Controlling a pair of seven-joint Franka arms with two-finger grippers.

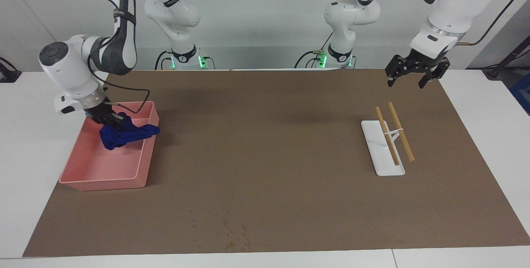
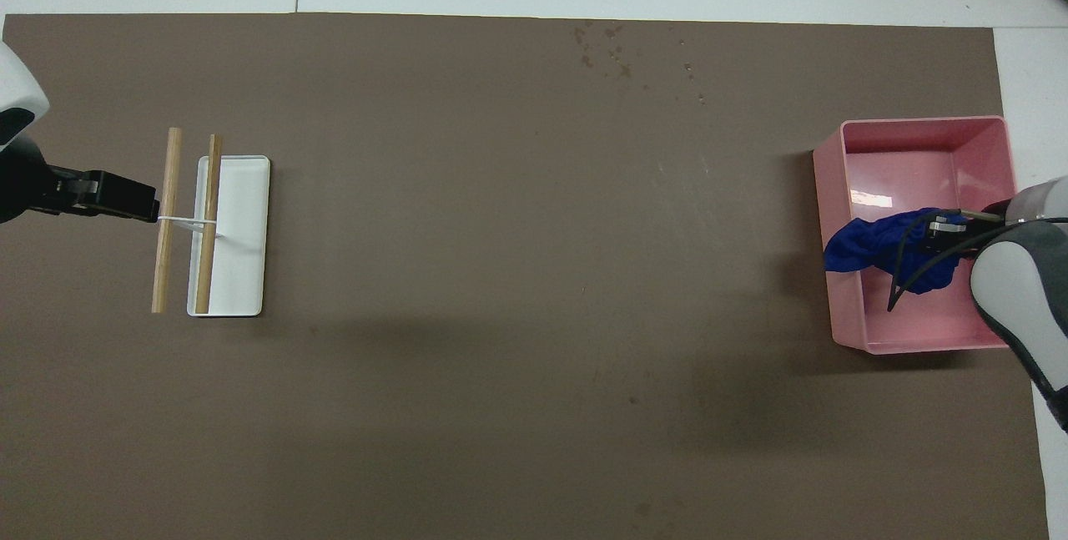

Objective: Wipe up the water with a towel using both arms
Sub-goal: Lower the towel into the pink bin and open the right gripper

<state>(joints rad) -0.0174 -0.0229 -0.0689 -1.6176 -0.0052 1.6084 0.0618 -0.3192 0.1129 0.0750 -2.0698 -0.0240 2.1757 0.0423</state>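
The water (image 1: 227, 231) is a scatter of tiny drops on the brown mat near its edge farthest from the robots; it also shows in the overhead view (image 2: 617, 56). A dark blue towel (image 1: 126, 134) lies bunched in a pink tray (image 1: 103, 179) at the right arm's end, one end draped over the tray's wall. My right gripper (image 1: 112, 119) is down in the tray, shut on the towel (image 2: 863, 244). My left gripper (image 1: 406, 80) is open and empty, raised over the mat at the left arm's end.
A white tray (image 1: 379, 162) with two wooden sticks (image 1: 401, 131) propped across a small white stand lies at the left arm's end. The brown mat (image 1: 265, 143) covers most of the white table.
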